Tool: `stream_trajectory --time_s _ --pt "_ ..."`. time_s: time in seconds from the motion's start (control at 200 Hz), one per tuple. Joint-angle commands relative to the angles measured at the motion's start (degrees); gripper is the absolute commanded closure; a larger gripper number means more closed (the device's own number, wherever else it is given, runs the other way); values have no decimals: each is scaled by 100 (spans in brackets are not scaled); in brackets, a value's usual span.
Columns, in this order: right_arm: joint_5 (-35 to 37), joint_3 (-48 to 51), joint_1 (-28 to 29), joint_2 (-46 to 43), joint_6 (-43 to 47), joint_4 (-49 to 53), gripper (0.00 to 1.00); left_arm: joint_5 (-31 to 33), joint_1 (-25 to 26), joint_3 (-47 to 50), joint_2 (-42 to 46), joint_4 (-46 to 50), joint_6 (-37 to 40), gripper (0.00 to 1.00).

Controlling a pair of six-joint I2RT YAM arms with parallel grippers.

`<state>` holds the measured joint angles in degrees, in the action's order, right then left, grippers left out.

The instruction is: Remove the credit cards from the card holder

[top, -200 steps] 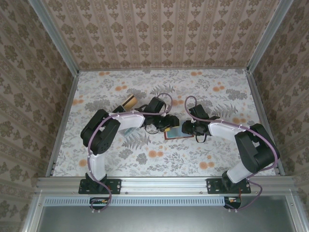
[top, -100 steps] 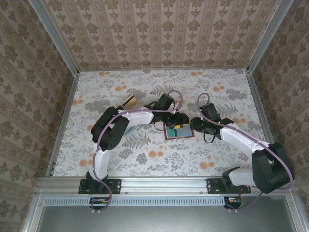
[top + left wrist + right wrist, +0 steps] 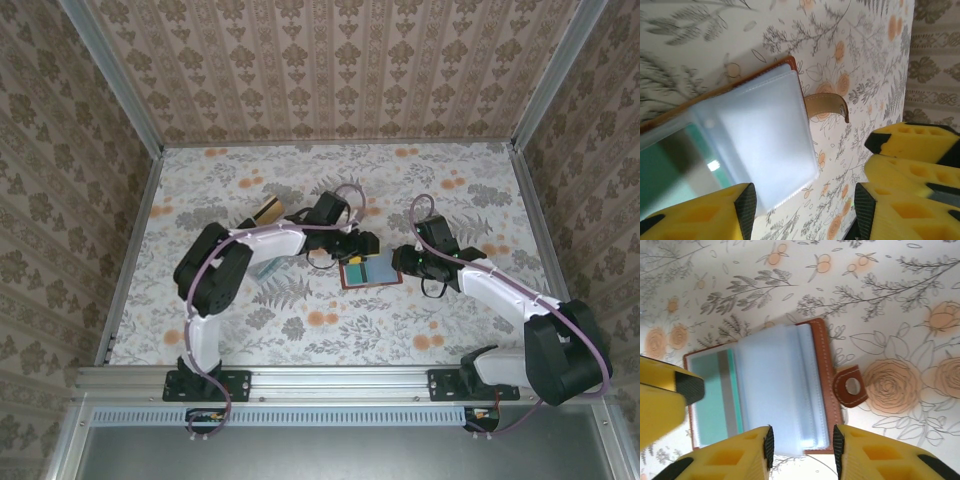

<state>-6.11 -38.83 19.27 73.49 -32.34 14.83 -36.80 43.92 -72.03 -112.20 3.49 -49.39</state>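
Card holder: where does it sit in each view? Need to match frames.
Top external: card holder lies open just right of picture centre.
Left wrist: card holder takes up the left half, clear sleeves facing up, brown edge at the top.
Right wrist: card holder sits at centre, strap tab on its right.
Shared landmark: the teal card in its pocket.

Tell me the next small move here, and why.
Probably lower the right claw and close it on the clear sleeves, steadying the card holder; the teal card is still pocketed, and the open left claw sits beside it.
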Motion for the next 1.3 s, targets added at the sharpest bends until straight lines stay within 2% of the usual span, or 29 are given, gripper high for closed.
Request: stream_trajectory --time_s 0.0,0.055,0.145,0.24,0.375,0.595,0.905,1.295 --pt "-438 -82 93 117 -1 -213 62 273 -111 360 405 128 203 44" --pt "-457 -178 183 186 8 -202 63 345 -141 557 503 77 170 46" --pt "-558 -279 315 312 17 -302 66 387 -156 830 572 -46 107 56" --pt "-821 -431 391 571 8 -402 70 502 -164 1017 575 -67 69 75" --pt "-1118 -567 411 1078 -81 -531 72 579 -174 1164 505 -178 -6 88" --pt "-1571 -669 415 1653 -197 -756 76 531 -159 1118 276 -206 -15 89" --pt "-1672 -773 417 2014 -212 -772 78 759 -180 1144 181 179 100 90" --pt "-1746 -882 435 2379 -238 -788 80 724 -167 1145 67 214 96 94"
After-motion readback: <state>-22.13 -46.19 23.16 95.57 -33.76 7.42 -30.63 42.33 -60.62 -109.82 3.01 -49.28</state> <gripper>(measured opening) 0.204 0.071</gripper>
